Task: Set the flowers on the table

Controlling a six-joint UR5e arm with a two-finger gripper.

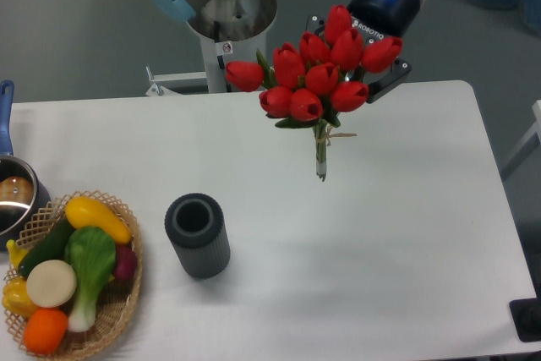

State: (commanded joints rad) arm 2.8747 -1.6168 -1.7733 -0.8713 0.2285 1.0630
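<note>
One wicker basket [127, 302] of vegetables [89, 264]

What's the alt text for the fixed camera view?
The robot's hand holds a bunch of red tulips above the white table, stems pointing down. Near the table's front left stand a dark ribbed cylindrical vase and a wicker basket of vegetables, with a pot at the left edge.
</note>
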